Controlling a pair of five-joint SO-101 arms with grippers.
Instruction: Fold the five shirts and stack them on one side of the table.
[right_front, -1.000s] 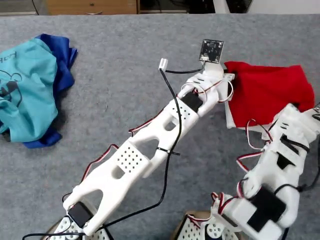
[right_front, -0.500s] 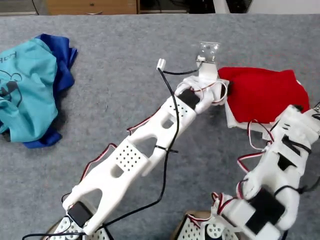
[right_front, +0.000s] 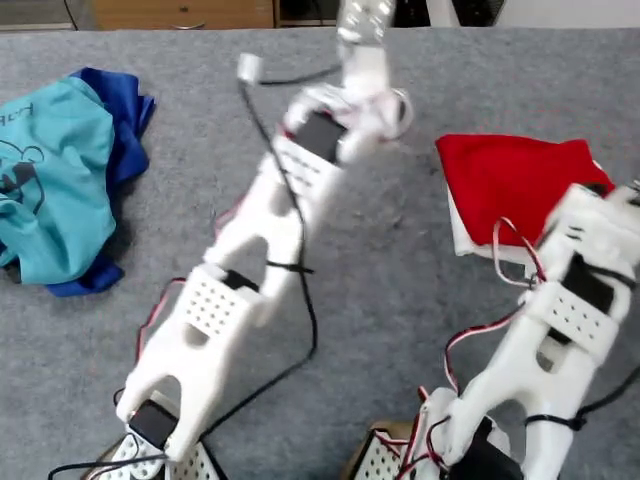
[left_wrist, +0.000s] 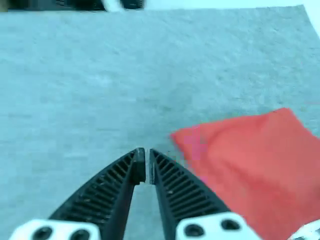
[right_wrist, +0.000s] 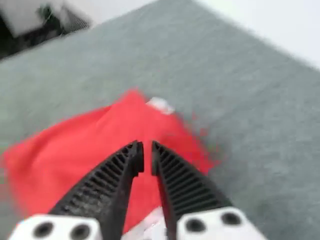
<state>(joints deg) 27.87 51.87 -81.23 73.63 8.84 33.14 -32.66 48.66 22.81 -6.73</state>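
Note:
A folded red shirt (right_front: 505, 175) lies at the table's right side on top of a white shirt (right_front: 466, 238), whose edge sticks out on the near side. A crumpled teal shirt (right_front: 55, 170) rests on a blue shirt (right_front: 125, 120) at the far left. My left gripper (left_wrist: 145, 156) is shut and empty, held over bare grey felt just off a corner of the red shirt (left_wrist: 250, 165). My right gripper (right_wrist: 147, 149) is shut with nothing in it, hovering above the red shirt (right_wrist: 75, 145). A white corner (right_wrist: 160, 104) peeks out beyond it.
The grey felt table (right_front: 200, 250) is bare between the two piles. The left arm (right_front: 290, 180) stretches diagonally across the middle to the far edge. The right arm (right_front: 570, 310) stands at the near right, partly over the red shirt.
The left arm moved away from the red shirt's edge and swung up and away toward the far edge. The red shirt now lies flat and folded. The right arm shifted slightly.

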